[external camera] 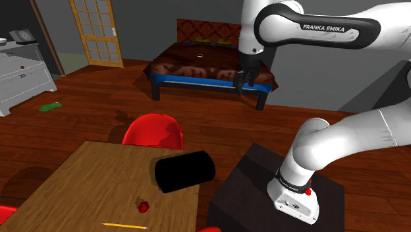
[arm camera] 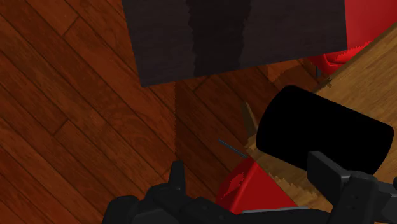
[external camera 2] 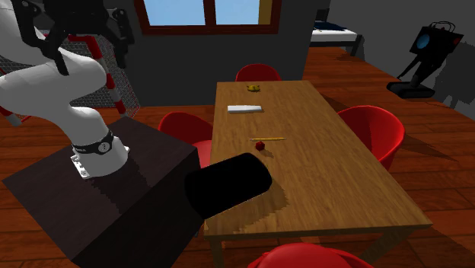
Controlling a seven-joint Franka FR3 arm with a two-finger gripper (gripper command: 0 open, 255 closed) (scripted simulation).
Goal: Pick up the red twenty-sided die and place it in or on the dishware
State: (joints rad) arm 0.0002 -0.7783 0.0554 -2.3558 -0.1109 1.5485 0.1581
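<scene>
Red faceted die rests on wood-grain table; smooth black cylinder, perhaps dishware, nearby; end effector released.

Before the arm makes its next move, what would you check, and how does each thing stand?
1. Fingers open: ok. They stand apart with nothing between them.
2. Red die free to grab: ok. It lies alone on the wooden table, with the yellow pencil near it but not touching.
3. Fingers close to the die: not ok. The arm holds them high up, far from it.
4. Dishware ready: cannot tell. The black cylinder lies on its side at the table's edge beside the stand, and no opening shows.
</scene>
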